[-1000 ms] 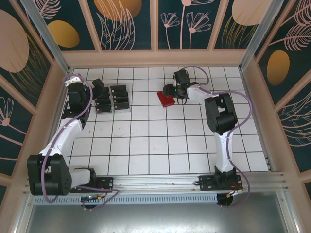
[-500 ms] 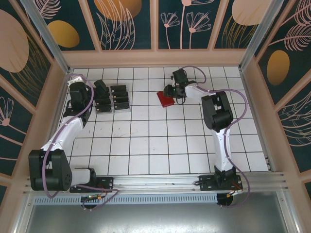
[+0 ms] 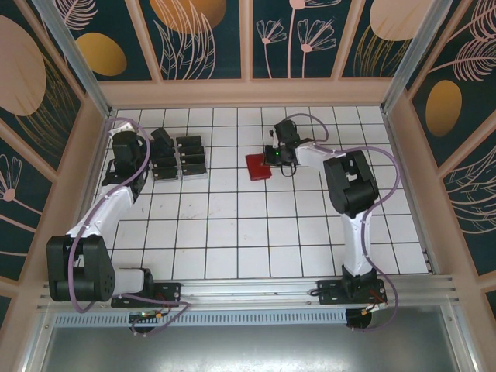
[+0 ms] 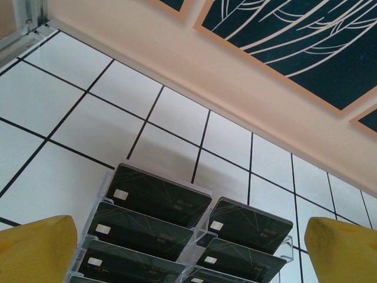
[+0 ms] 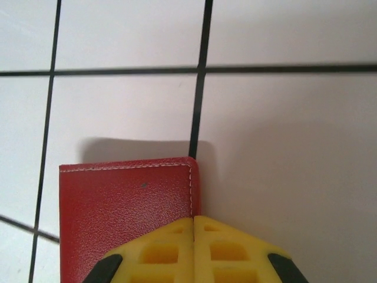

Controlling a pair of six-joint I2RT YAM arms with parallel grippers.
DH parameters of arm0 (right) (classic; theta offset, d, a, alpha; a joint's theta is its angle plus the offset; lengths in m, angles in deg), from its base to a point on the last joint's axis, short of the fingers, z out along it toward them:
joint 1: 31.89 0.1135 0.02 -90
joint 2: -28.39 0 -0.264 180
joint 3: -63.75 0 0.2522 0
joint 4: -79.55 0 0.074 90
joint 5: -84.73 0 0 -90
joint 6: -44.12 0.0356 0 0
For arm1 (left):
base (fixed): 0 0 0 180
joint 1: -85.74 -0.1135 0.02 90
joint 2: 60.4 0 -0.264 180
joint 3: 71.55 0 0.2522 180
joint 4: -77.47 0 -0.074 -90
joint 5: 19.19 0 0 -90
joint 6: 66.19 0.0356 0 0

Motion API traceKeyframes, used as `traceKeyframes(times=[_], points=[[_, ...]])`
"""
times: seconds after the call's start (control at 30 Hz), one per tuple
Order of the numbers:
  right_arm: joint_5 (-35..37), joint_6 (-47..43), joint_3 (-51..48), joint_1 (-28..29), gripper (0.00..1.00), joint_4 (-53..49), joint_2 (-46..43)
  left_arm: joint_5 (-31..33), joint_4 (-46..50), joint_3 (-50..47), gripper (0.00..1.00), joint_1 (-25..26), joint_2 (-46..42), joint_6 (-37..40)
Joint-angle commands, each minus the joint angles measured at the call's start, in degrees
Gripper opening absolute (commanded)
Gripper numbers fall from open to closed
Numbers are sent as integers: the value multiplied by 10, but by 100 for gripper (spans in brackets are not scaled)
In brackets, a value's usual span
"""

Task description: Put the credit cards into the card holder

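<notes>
Far left on tiled table (image 3: 232, 225): wide-open left gripper (image 3: 160, 139), poised over clear rack (image 3: 180, 159). From left wrist view: yellow fingers (image 4: 36, 250) far apart at bottom corners, rack below and between them. Black cards (image 4: 160, 194) leaning in rack slots, two columns side by side, small light chip mark near each left end. Toward centre, back half of table: red holder (image 3: 257, 167), flat on tiles, closed, well apart from rack. Immediately right of holder: right gripper (image 3: 271, 155), fully closed. From right wrist view: yellow fingertips (image 5: 165, 247) pressed together at holder's right edge, partly overlapping red cover. Cannot tell whether any of cover pinched between them.
</notes>
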Motion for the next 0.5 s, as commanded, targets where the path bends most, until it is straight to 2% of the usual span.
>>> traceKeyframes(times=[0.0, 0.47], points=[[-3, 16, -52, 21, 0, 1, -49, -14, 9, 22, 99, -4, 6, -12], [28, 138, -267, 116, 0, 68, -225, -36, 18, 14, 99, -4, -4, -24]])
